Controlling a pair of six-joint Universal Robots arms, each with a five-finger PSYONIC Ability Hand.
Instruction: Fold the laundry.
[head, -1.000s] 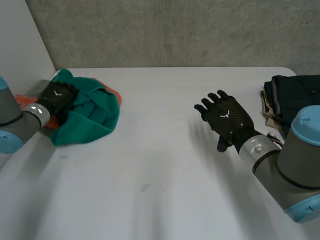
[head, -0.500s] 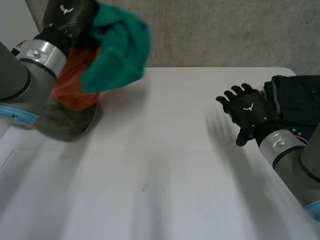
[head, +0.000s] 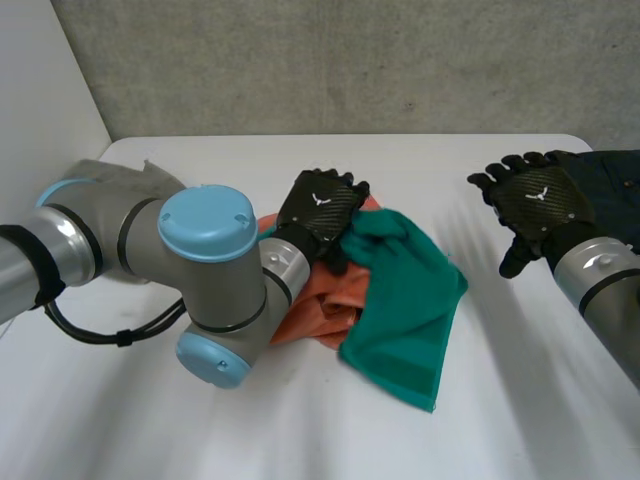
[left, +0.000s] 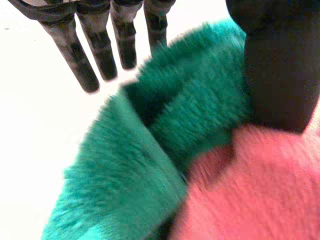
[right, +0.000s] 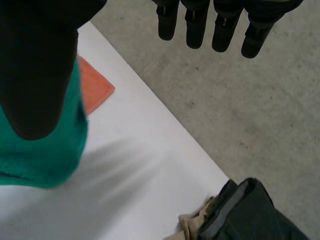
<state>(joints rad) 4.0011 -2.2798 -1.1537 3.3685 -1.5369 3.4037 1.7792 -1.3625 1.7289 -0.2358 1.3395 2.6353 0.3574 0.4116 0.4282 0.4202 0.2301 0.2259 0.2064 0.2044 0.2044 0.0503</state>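
Two fleecy cloths make up one loose heap at the middle of the white table (head: 300, 430): a green fleece cloth (head: 405, 290) spread crumpled on top and toward the table's right side, and an orange fleece cloth (head: 318, 312) bunched under it toward the table's left side, the two touching and overlapping. The left hand (head: 320, 212) hovers above the heap where green meets orange. In the left wrist view its fingers (left: 100, 50) are straight and clear of the fleece, the thumb is above the green cloth (left: 125, 200) beside the orange one (left: 250, 190), so the hand is released, not grasping. The left arm (head: 200, 270) lies bent across the table's left half. The right hand (head: 535, 200) hovers above the table's right far part, fingers spread and relaxed, nothing in it. A stack of dark folded garments (head: 610, 170) sits at the table's right edge, with a beige garment (right: 192, 222) showing under it.
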